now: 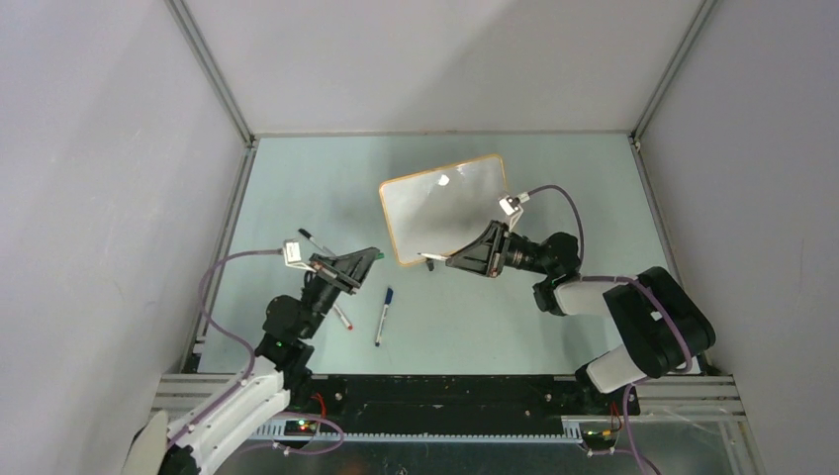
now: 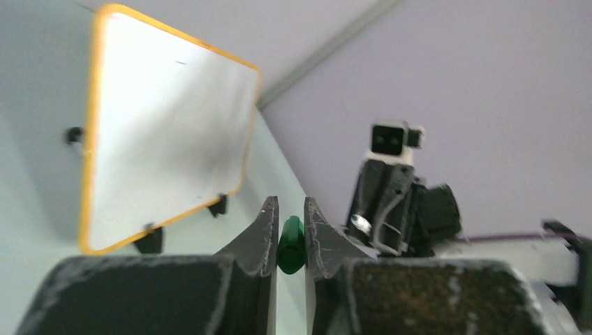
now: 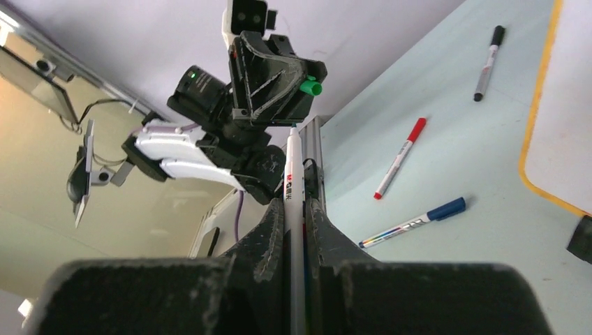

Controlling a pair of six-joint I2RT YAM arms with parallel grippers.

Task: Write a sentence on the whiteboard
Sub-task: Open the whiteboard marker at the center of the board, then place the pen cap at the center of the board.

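The whiteboard (image 1: 445, 208) stands tilted on black clip feet in the middle of the table, with an orange frame. Its face (image 2: 167, 132) looks blank, and the sentence is not in view. My left gripper (image 2: 287, 202) is shut on a small green cap (image 2: 291, 244) and hovers left of the board's near corner (image 1: 374, 255). My right gripper (image 3: 297, 202) is shut on a white marker (image 3: 293, 174) that sticks out past the fingertips. It sits just off the board's near edge (image 1: 450, 261) and points toward the left gripper (image 3: 279, 77).
Three capped markers lie on the table left of the board: black (image 3: 488, 63), red (image 3: 400, 158) and blue (image 3: 412, 223). The red marker (image 1: 341, 317) and the blue one (image 1: 383, 316) lie close to the left arm. Grey walls enclose the table on three sides.
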